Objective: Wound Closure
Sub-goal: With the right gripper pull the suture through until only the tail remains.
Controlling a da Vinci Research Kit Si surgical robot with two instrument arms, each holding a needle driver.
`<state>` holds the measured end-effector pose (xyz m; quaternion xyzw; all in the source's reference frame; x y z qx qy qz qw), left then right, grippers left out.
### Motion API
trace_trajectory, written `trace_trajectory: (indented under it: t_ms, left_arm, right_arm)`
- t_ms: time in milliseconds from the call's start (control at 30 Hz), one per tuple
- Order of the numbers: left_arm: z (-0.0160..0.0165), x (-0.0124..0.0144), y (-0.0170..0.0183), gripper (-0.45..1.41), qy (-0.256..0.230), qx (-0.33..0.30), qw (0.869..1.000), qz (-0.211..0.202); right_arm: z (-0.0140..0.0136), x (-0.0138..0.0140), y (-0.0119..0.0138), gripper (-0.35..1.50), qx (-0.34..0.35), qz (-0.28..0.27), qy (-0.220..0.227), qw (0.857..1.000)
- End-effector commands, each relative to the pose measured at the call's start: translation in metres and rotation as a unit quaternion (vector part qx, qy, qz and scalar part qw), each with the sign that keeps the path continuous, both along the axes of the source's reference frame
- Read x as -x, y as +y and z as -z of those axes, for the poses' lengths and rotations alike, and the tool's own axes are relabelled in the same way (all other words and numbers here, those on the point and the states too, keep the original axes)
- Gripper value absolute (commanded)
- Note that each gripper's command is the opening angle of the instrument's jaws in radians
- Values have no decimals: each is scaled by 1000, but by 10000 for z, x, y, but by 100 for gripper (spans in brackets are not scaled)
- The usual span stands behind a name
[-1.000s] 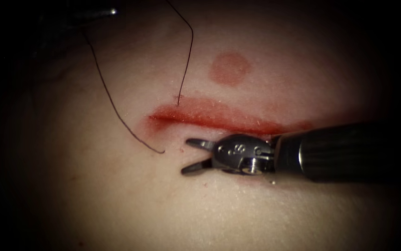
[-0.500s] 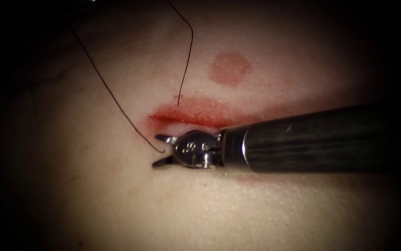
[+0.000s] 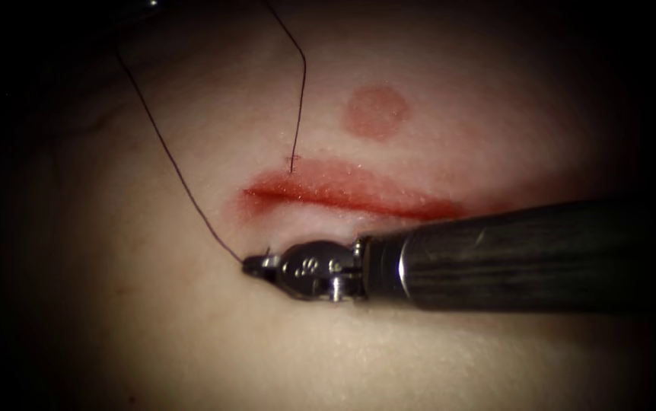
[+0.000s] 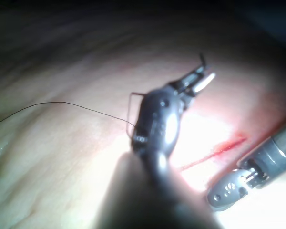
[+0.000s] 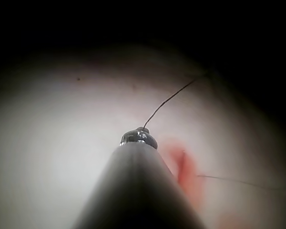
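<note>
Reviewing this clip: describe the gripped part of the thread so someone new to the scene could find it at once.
Start at the red cut across the tissue. Just below its left end sits the right end effector, jaws shut. The thread is pinched mid-length right there; unlike the other strand, which enters the tissue above the cut, this one slants up and left from the tool's tip.

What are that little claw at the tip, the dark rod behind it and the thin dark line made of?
The right tool looks like polished metal: silvery, with bright glints. Its shaft seems a dark, matte composite or coated tube, faintly streaked. The thread looks like fine dark suture filament; its fibre cannot be told.
</note>
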<state>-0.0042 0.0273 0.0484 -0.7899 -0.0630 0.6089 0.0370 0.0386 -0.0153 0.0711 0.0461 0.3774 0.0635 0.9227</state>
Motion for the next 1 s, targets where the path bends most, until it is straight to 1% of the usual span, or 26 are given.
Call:
trace_trajectory:
  t_ms: [33,100,133,200,233,267,300,333,367,400,433,467,500,533,567,600,633,700,733,767,800,833,867,933,1000]
  left_arm:
    - [-8,6,1,-35,-1,1,1000,0]
    - [-11,8,0,-35,0,2,1000,0]
    - [-12,10,-2,-35,-1,3,1000,0]
    - [-13,12,-3,-35,-2,4,1000,0]
    - [-13,13,-3,-35,-3,5,1000,-1]
    - [-13,13,-3,-35,-3,5,1000,-1]
    - [-13,13,-3,-35,-4,5,1000,-1]
    - [-13,14,-3,-35,-4,5,1000,-1]
    - [-13,13,-3,-35,-4,5,1000,-2]
    - [-13,13,-3,-35,-5,5,1000,-2]
    - [-13,13,-3,-35,-5,5,1000,-2]
    - [-14,13,-2,-35,-5,5,1000,-2]
    - [-14,13,-2,-35,-5,5,1000,-2]
    - [-14,13,-2,-35,-5,5,1000,-2]
    - [-14,13,-2,-35,-5,5,1000,-2]
    - [-14,12,-2,-35,-5,5,1000,-2]
    - [-14,12,-2,-35,-5,5,1000,-2]
    - [-15,12,-2,-35,-5,8,1000,-2]
    - [-15,12,-2,-35,-5,8,1000,-2]
    - [-15,12,-3,-35,-5,8,1000,-2]
    - [-15,12,-3,-35,-5,8,1000,-2]
    - [-15,12,-3,-35,-5,8,1000,-2]
    - [-15,12,-3,-35,-5,9,1000,-2]
    - [-15,12,-3,-35,-5,9,1000,-2]
    - [-15,12,-3,-35,-5,9,1000,-2]
  right_arm:
    - [9,-8,-24,-35,-12,5,0,1000]
    - [22,-9,-36,-35,-20,7,-1,1000]
    - [41,-11,-47,-35,-29,9,0,1000]
    - [65,-14,-56,-35,-37,10,0,999]
    - [87,-19,-60,-35,-43,10,3,999]
    - [87,-19,-60,-35,-43,10,3,999]
    - [97,-21,-61,-35,-47,11,5,999]
    - [117,-29,-60,-18,-56,12,10,998]
    - [125,-32,-57,21,-57,8,14,998]
    - [138,-34,-48,101,-28,5,39,999]
    - [141,-33,-43,118,-15,3,44,999]
    - [142,-29,-31,133,8,13,40,999]
    - [140,-26,-26,136,11,15,39,999]
    - [140,-26,-26,136,11,15,39,999]
    - [132,-18,-14,143,14,15,38,999]
    - [128,-14,-9,145,14,15,37,999]
    - [116,-5,0,146,18,16,34,999]
    - [105,4,8,146,26,18,28,999]
    - [105,4,8,146,26,18,28,999]
    - [91,13,16,146,36,19,20,999]
    - [83,17,19,148,40,20,18,999]
    - [83,17,19,148,40,20,18,999]
    - [71,21,25,148,43,20,15,999]
    - [66,23,28,148,46,21,14,999]
    - [48,23,39,148,57,22,6,998]
